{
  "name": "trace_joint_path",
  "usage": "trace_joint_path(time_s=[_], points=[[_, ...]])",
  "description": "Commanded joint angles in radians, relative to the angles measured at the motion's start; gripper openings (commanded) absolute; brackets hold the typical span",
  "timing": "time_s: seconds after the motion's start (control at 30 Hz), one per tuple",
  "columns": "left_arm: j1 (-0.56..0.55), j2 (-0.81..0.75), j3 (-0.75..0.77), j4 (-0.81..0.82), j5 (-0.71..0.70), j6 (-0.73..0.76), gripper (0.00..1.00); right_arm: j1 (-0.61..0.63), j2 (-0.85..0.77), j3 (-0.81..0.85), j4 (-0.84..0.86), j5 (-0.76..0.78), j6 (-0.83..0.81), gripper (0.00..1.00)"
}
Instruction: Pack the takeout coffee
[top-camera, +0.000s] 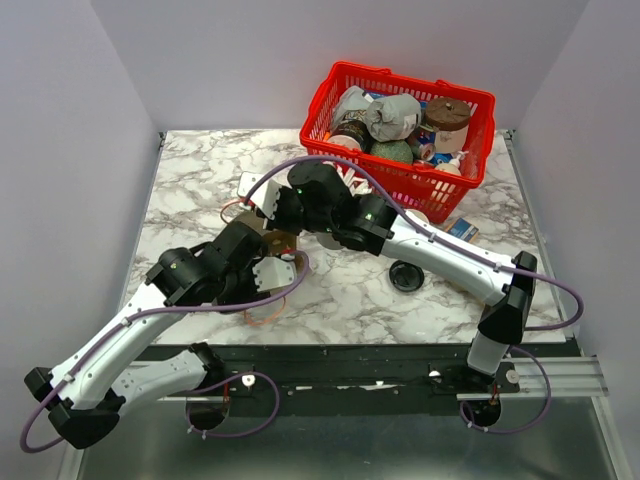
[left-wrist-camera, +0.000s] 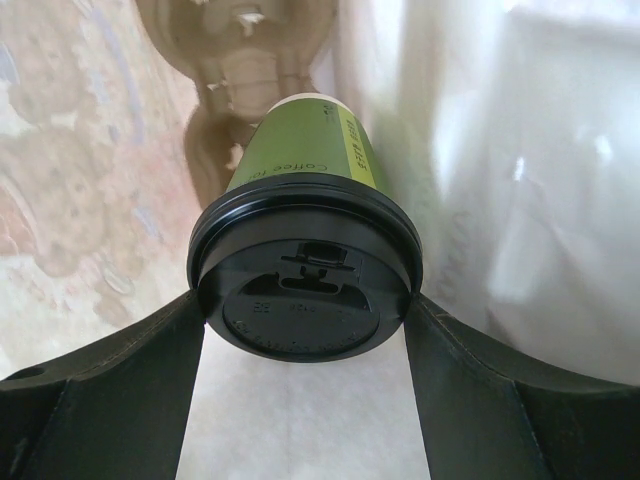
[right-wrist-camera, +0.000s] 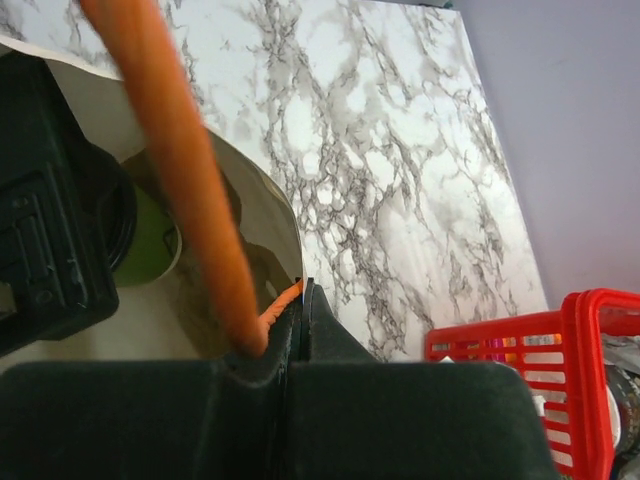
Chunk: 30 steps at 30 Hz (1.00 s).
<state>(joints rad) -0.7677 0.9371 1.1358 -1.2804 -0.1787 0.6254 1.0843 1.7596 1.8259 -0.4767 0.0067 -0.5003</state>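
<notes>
The takeout coffee (left-wrist-camera: 300, 150) is a dark-green cup with a black lid (left-wrist-camera: 305, 300). My left gripper (left-wrist-camera: 305, 325) is shut on the lid's rim, one finger (left-wrist-camera: 120, 380) on each side, and holds the cup inside a white bag (left-wrist-camera: 520, 200). The cup's green side also shows in the right wrist view (right-wrist-camera: 150, 240). My right gripper (right-wrist-camera: 303, 292) is shut on the bag's rim (right-wrist-camera: 285, 215) by its orange handle (right-wrist-camera: 180, 170). In the top view both grippers meet over the left part of the table, one behind the other, and hide most of the bag.
A red basket (top-camera: 470, 170) full of items stands at the back right. A loose black lid (top-camera: 406, 275) lies on the marble table (top-camera: 200, 190) beside the right arm. A small blue packet (top-camera: 462, 230) lies near the basket.
</notes>
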Motion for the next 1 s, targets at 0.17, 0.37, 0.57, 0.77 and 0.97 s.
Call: trace_joint_path(time_s=[0.17,0.37,0.57,0.77,0.97], points=[[-0.007,-0.092,-0.120,0.053,-0.051,0.072,0.00,-0.041,-0.020,-0.071,0.033,-0.117,0.104,0.01],[-0.007,-0.093,-0.160,0.131,-0.108,0.126,0.00,-0.043,-0.054,-0.157,0.235,-0.048,0.129,0.01],[-0.007,-0.110,-0.211,0.223,-0.196,0.178,0.00,-0.043,-0.054,-0.158,0.337,-0.030,0.098,0.01],[-0.007,-0.112,-0.275,0.266,-0.214,0.158,0.00,-0.043,-0.060,-0.209,0.337,-0.034,0.109,0.00],[-0.007,-0.118,-0.321,0.277,-0.232,0.137,0.00,-0.043,-0.068,-0.261,0.293,-0.066,0.105,0.01]])
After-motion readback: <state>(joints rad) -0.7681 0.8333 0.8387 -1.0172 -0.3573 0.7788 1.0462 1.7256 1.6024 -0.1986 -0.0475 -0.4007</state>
